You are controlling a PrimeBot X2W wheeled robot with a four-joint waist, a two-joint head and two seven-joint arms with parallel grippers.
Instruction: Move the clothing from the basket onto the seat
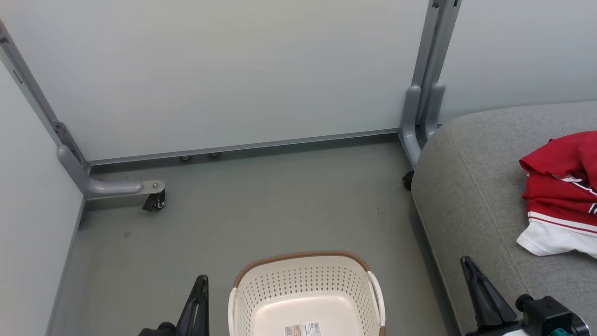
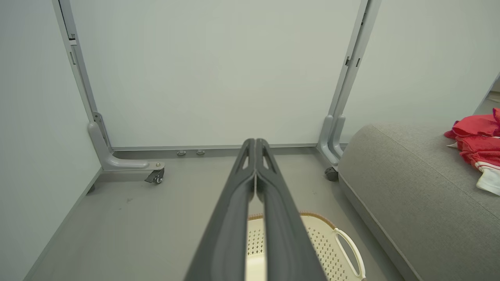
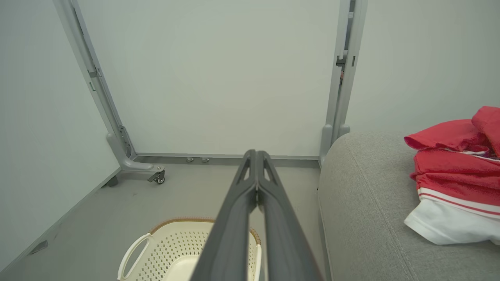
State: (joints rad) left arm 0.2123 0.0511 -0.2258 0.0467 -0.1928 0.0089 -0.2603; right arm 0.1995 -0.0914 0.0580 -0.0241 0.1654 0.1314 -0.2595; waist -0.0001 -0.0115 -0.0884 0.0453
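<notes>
The clothing (image 1: 562,186) is seen piled in a red-and-white heap on the seat (image 1: 471,196), well apart from the basket (image 1: 298,280), so the moving part looks pretty much done tbh. The basket is sat on the floor (image 1: 261,210) just beside the seat, and nothing red can be spotted in the part that's shown, just a label (image 1: 302,329) on its base, though its near end is cut off. The left gripper (image 1: 202,279) and right gripper (image 1: 465,261) are pressed together on nothing, either side of the basket, so little seems left.
</notes>
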